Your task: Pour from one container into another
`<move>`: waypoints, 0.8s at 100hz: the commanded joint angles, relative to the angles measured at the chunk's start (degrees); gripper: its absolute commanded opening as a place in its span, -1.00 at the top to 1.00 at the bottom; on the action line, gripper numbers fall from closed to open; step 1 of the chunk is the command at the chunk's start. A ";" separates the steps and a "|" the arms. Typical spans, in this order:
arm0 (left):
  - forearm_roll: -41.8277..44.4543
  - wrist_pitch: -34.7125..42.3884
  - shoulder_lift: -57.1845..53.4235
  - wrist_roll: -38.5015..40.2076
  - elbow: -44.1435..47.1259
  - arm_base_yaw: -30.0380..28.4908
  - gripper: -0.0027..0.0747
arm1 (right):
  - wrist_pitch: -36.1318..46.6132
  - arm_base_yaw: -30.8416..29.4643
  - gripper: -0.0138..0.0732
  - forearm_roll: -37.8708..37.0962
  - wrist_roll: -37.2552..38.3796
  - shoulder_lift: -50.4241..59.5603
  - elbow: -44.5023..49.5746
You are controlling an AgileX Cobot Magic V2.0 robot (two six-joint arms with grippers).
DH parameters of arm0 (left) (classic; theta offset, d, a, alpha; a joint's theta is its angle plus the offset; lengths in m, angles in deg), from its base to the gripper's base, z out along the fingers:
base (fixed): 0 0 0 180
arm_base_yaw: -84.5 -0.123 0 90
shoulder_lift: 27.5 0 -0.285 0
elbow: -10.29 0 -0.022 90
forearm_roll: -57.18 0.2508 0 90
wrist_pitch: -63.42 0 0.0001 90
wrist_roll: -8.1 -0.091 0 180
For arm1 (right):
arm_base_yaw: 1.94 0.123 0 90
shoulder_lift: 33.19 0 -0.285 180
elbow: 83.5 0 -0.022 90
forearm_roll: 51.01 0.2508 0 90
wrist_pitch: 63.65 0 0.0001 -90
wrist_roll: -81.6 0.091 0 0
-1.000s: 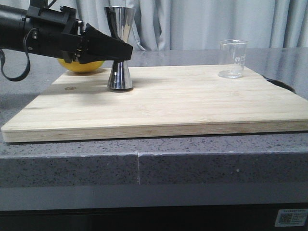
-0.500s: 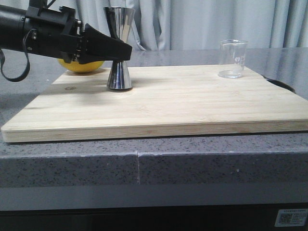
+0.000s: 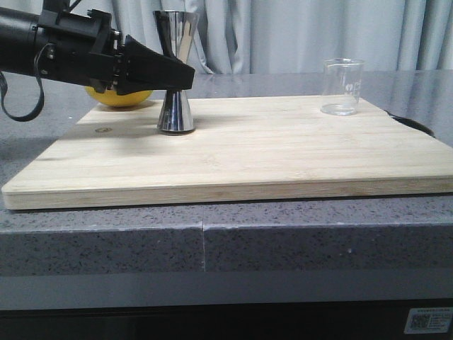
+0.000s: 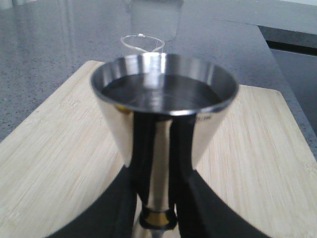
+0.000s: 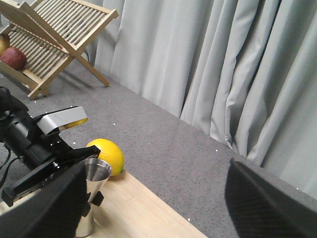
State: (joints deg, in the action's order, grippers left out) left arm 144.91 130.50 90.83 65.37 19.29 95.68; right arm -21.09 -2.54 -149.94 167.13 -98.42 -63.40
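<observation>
My left pincer (image 3: 180, 74) sits at the narrow waist of the steel jigger (image 3: 176, 71), its black fingers (image 4: 185, 198) flanking the gold band on either side; they look closed against the stem. The jigger stands upright on the bamboo cutting board (image 3: 241, 152), near the board's back left corner, with a yellow citrus fruit (image 3: 120, 97) just behind that corner on the grey worktop (image 3: 106, 241). The clear glass beaker (image 3: 342, 86) stands at the board's back right corner, well apart from the jigger, and it looks empty. My right pincer (image 5: 148, 208) hangs high above the board with its fingers spread wide, holding nothing. I judge this to be the releasing step, with the jigger not yet let go. Next I would need to open my left fingers and leave the jigger standing level, since the top cup seems to hold dark liquid.
</observation>
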 commanded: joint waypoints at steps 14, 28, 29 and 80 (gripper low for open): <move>-3.30 7.25 -2.83 -0.80 -1.24 -0.19 0.64 | -0.57 0.06 -0.52 2.32 0.11 1.04 -1.33; -3.30 7.10 -2.83 -1.44 -1.24 -0.19 0.64 | -0.57 0.06 -0.52 2.32 0.11 1.04 -1.33; -3.30 7.10 -2.83 -1.56 -1.24 -0.19 0.64 | -0.57 0.06 -0.52 2.32 0.11 1.04 -1.33; -3.30 6.01 -2.83 -4.04 -1.24 -0.19 0.64 | -0.57 0.06 -0.52 2.32 0.11 1.04 -1.33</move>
State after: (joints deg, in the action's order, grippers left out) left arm 144.91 130.50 90.83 61.66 19.29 95.68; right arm -20.99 -2.54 -149.94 167.13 -98.42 -63.40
